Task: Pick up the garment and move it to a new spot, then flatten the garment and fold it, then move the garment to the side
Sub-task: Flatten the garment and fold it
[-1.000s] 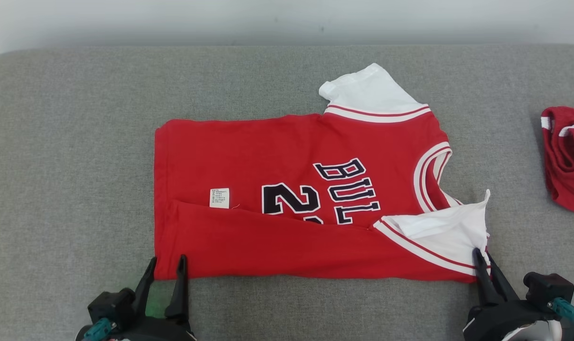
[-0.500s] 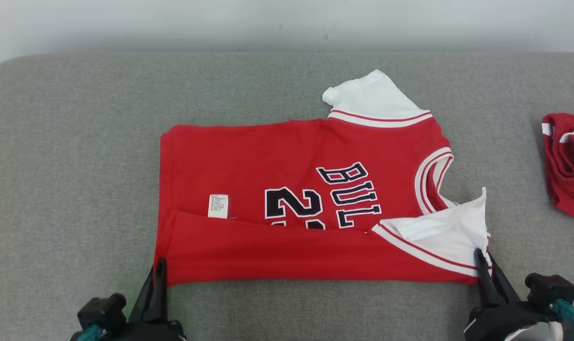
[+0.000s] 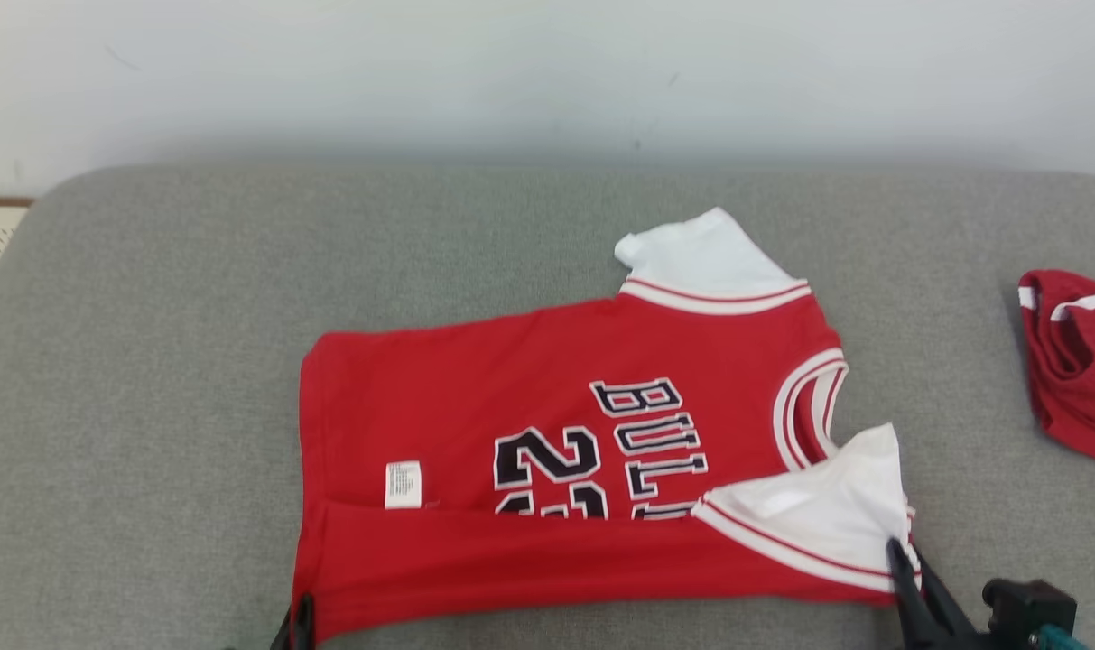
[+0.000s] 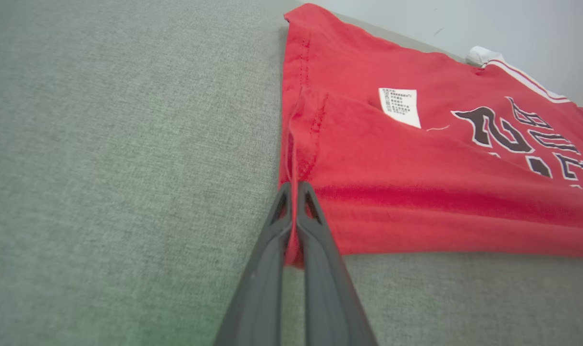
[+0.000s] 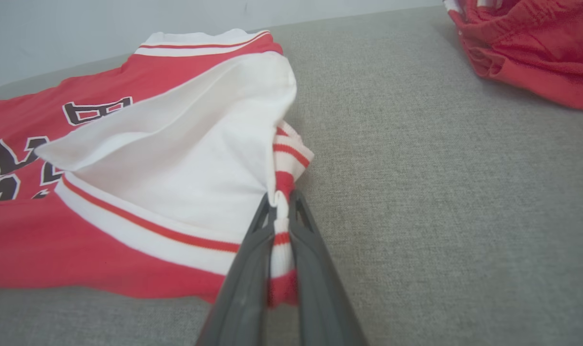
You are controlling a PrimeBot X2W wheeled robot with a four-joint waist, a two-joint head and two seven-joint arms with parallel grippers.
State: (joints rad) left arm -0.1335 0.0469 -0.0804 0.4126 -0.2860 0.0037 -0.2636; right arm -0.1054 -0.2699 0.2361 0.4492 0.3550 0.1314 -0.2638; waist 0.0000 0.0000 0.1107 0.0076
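Cloth is all there is to manage here: the garment (image 3: 556, 451), a red jersey with white sleeves, lies in the middle of the grey padded surface (image 3: 150, 361), collar toward the robot's right and hem toward its left. Its near long edge is turned over toward the middle, so it covers the lower part of the printed number beside the care label (image 3: 403, 485). The left gripper (image 4: 295, 192) has its fingers pressed together on the near hem corner, with red fabric pinched between them. The right gripper (image 5: 279, 199) is likewise closed, on the striped trim at the near edge of the white sleeve (image 5: 176, 158). I judge the jersey light, soft and quite limp. It should sag between the two pinch points unless they are held well apart, and it would likely bunch if dragged over the woven cover (lifting clear seems wiser). These two near corners look like the right places to hold, provided each pinch bites both layers. A second red garment (image 3: 1075, 361) sits well apart at the right.
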